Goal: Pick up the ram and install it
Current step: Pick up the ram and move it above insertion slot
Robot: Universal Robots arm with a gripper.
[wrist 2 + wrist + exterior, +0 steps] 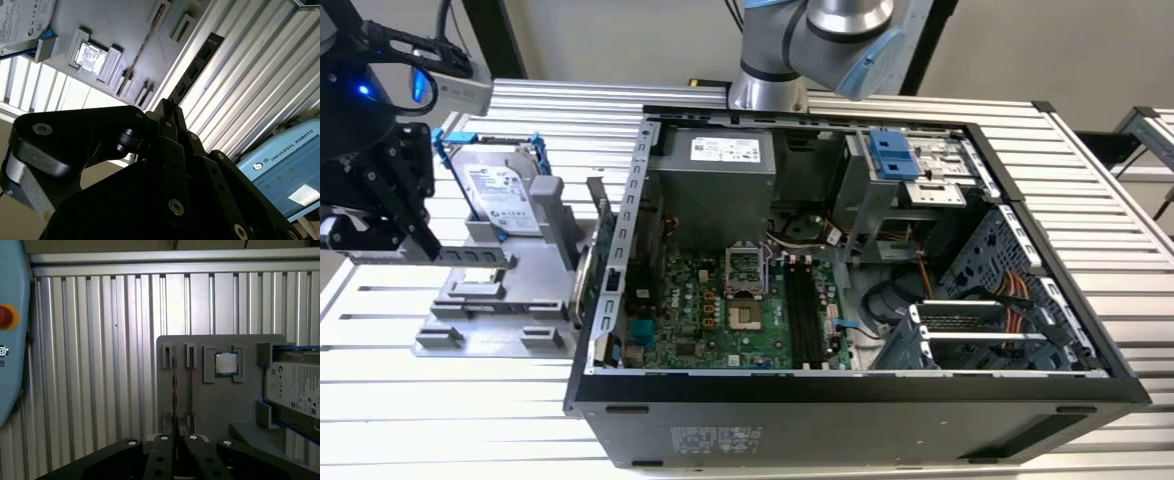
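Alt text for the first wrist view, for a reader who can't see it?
The black claw holds a ram stick above a grey fixture tray where another stands on edge in its slot. The tray also holds a processor chip and a hard drive, and lies on a ribbed aluminium table.

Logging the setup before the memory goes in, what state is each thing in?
ram: one stick in the gripper, the other on edge in its gray fixture slot, not installed.
motherboard slots: empty.
computer case: side open.
hard drive: propped upright on the fixture.
processor: seated in a fixture pocket.
gripper: above the fixture, closed on a ram stick.
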